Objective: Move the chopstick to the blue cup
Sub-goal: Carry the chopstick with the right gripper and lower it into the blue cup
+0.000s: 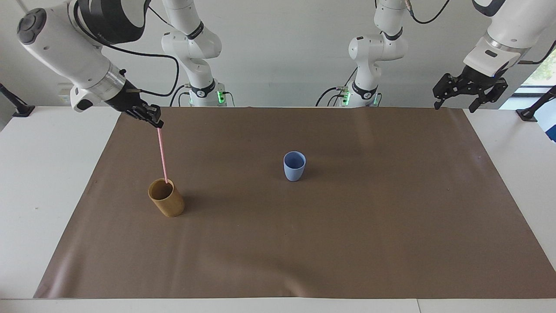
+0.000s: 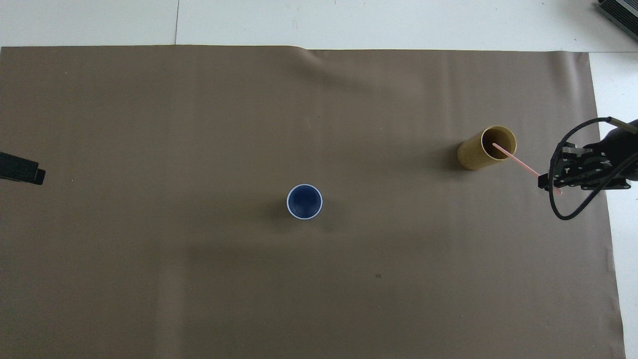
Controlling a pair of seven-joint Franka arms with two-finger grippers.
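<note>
My right gripper is shut on the top end of the pale pink chopstick and holds it nearly upright over the tan-brown cup. The stick's lower tip is at the cup's mouth. In the overhead view the chopstick runs from the tan cup's opening to the right gripper. The light blue cup stands upright and empty mid-table, also seen in the overhead view. My left gripper is open and empty, raised over the mat's corner at the left arm's end.
A brown mat covers most of the white table. The tan-brown cup stands toward the right arm's end. Only the tip of the left gripper shows at the overhead view's edge.
</note>
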